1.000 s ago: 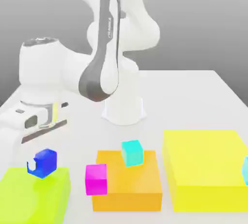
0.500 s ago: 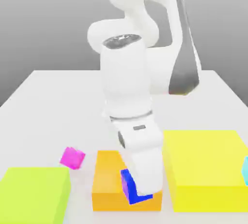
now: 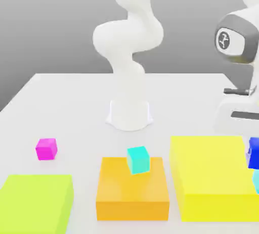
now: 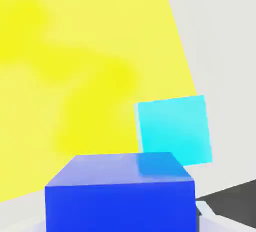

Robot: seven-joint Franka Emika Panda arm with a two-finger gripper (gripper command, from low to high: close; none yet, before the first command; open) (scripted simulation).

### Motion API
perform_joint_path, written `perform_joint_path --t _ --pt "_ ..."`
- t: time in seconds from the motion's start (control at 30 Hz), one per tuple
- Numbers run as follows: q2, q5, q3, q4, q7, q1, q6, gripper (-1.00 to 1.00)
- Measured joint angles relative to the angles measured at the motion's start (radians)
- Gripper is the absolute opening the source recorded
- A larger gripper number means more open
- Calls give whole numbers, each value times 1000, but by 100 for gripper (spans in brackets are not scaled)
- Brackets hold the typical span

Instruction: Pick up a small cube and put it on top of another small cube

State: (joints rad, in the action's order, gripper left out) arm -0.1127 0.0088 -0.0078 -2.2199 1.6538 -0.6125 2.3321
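Hand view: the gripper (image 4: 120,221) is holding the small blue cube (image 4: 120,193), fingers closed on it.
The cube is looking rigid, light and smooth, hanging just beside the pale cyan cube (image 4: 174,129); flat opposite sides are probably giving the safest hold.

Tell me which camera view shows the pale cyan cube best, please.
The hand view: the pale cyan cube shows a whole face there, on the corner of the yellow block and past the blue cube. The exterior view shows just a sliver of it at the picture's right edge, below the blue cube.
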Motion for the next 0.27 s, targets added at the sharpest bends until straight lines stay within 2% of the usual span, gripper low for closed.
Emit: perform_joint_path --t 0.07,0.1,0.27 --pt "-50 -9 5 -11 9 -2 60 -100" --pt "-77 -11 6 -20 11 -2 96 100" --pt "-77 -11 6 -20 11 -2 96 100"
